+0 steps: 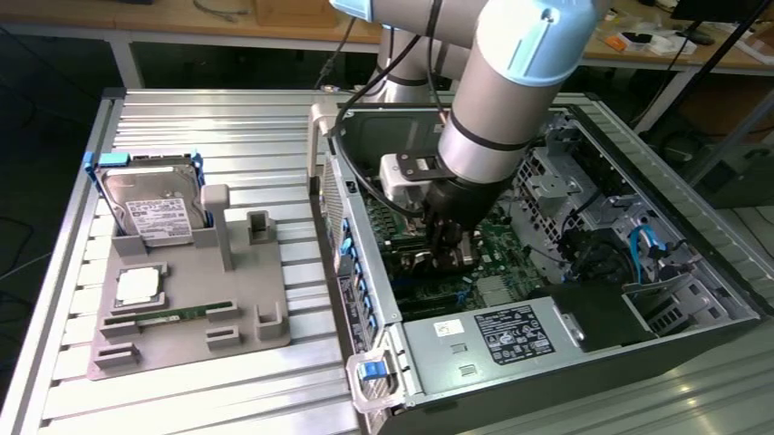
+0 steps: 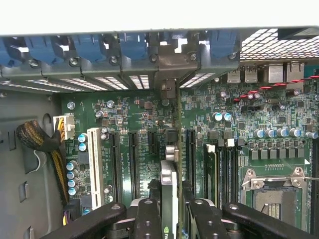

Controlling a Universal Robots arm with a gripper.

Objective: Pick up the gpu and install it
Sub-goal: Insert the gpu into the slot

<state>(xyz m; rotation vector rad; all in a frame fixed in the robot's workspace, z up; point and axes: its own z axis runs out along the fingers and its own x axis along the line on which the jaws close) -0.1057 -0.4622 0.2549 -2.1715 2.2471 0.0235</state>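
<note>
I have the gripper (image 2: pixel 170 201) clamped narrow on the gpu (image 2: pixel 167 180), which stands edge-on between its fingers, with the motherboard (image 2: pixel 129 112) straight ahead.

Place: a robotics lab or workshop is showing here.
Bench: an aluminium-profile bench (image 1: pixel 217 118) is carrying an opened computer case (image 1: pixel 343 272) and a grey parts fixture (image 1: pixel 242 299).
Arm: an industrial robot arm (image 1: pixel 508 91) is reaching into the case, its fingers (image 2: pixel 148 219) gripping the gpu (image 2: pixel 167 184) over the motherboard (image 2: pixel 134 114).
Background: wooden worktops (image 1: pixel 158 18) with cables lying on them are standing behind.
</note>
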